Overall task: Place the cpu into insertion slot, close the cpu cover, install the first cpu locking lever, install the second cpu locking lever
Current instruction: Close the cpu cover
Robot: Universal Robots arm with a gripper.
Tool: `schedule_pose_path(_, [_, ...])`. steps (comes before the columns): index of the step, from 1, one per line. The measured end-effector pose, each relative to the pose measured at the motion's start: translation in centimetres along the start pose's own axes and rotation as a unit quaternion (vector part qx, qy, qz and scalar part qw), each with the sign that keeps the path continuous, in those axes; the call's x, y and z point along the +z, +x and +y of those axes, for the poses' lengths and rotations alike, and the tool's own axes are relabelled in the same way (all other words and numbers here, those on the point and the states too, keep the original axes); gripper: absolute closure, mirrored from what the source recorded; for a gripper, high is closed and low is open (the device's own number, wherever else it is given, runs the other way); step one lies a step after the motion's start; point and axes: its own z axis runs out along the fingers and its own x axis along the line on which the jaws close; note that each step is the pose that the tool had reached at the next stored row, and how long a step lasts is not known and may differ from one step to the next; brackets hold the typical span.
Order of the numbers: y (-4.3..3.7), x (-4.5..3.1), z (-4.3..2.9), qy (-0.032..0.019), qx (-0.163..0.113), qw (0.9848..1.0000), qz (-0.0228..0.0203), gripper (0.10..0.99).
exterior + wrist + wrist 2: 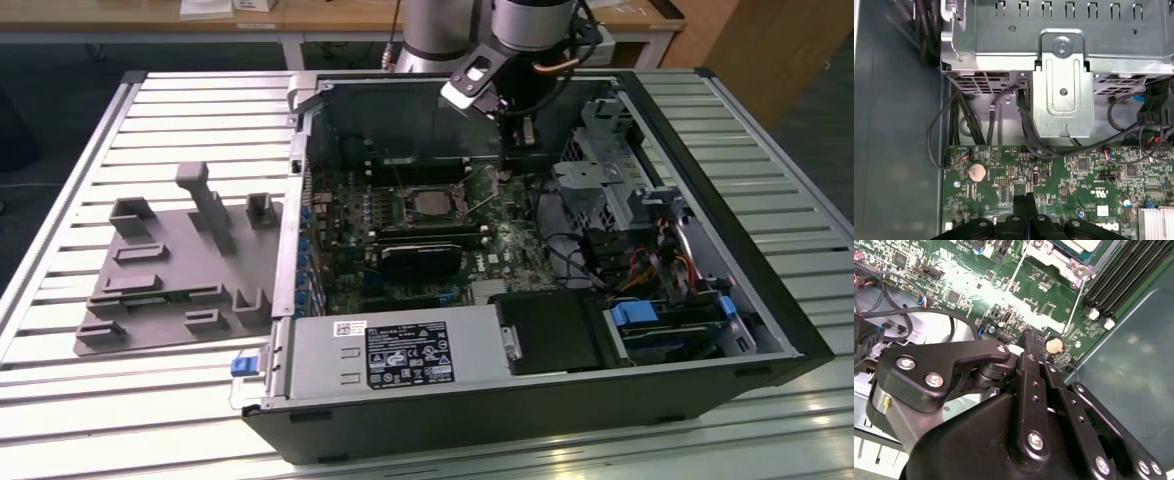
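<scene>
- Hardly any print can be read anywhere.
- Black label (407,353) and white label (350,327) on the power supply (314,370): lettering too small.
- Motherboard (1054,182) markings: a UL mark is legible, most others aren't.

Slatted metal table (80,420) is the reference, pale aluminium ribs running across the exterior view, with a grey frame rail along its edges.

- Strong overhead light: bright glare patches (561,462) on the slats at the table's near edge, softer sheen on the rest.
- Behind the table's far edge: wooden bench (120,18), light-brown top, white legs (290,48). Some white items (207,8) on it, too small to identify.
- Beyond the far corner on the exterior view's right: wooden panel (761,45), orange-brown, standing upright.
- Floor (47,110) is dark and in shadow on both sides of the table and under the bench.
</scene>
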Motion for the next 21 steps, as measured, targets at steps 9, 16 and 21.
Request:
schedule_pose_path(9, [0.02,0.88,0.66,0.0000,0.000,1.0000,0.0001,0.984])
schedule_pose_path(16, [0.03,2.10,0.80,0.0000,0.000,1.0000,0.0001,0.984])
schedule_pose_path(21, [0.04,2.18,0.80,0.0000,0.000,1.0000,0.0000,0.984])
